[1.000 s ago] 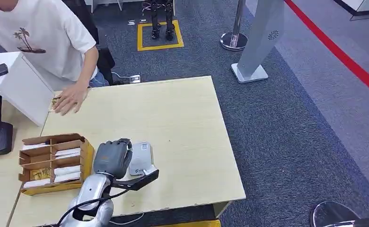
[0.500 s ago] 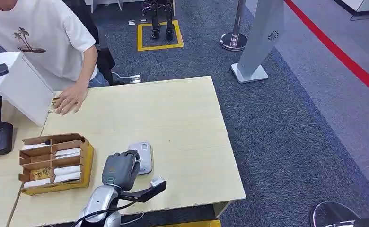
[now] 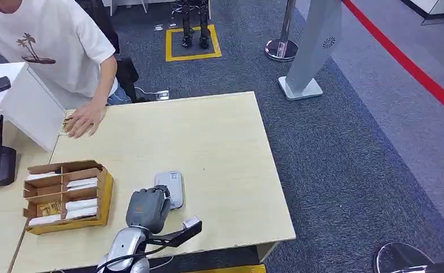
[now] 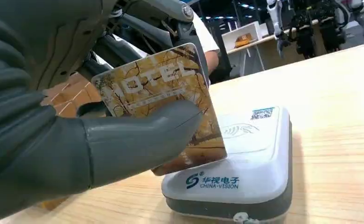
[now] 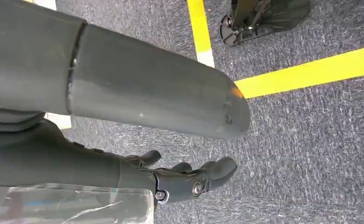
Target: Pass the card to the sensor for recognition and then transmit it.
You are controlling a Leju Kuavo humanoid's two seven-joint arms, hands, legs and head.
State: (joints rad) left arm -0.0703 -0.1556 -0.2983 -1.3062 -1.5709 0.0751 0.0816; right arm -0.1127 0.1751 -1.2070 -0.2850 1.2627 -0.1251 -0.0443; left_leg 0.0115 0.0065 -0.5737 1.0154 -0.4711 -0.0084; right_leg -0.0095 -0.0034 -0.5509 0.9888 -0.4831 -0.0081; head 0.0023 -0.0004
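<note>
Across the lower middle of the head view, we see the table (image 3: 220, 131) bearing the white sensor (image 3: 171, 187); just beside it our left hand (image 3: 147, 208) pinches the hotel card (image 4: 164, 100), tilted at the reader's near edge; a thin pinch, we judge, could let it slip; the right hand (image 5: 124, 93) hangs over carpet, fingers loosely apart.

Head view: bright, even indoor light, prob. overhead; shadows soft and short. Pale table (image 3: 220, 142) slightly washed out, no hard glare. Mild compression softness overall; chrome post base (image 3: 281, 49) showed a small highlight.

Left wrist view: close subj. sharp, card (image 4: 164, 100) print readable, sensor (image 4: 245, 163) top carried soft sheen. Background blurred, w/ bright ceiling lights far off. Left hand (image 4: 54, 116) dark, slightly soft near lens.

Right wrist view: dimmer. Right hand (image 5: 124, 102) thumb blurred, faint sheen; carpet (image 5: 311, 140) texture crisp, yellow floor tape (image 5: 311, 70) saturated.
</note>
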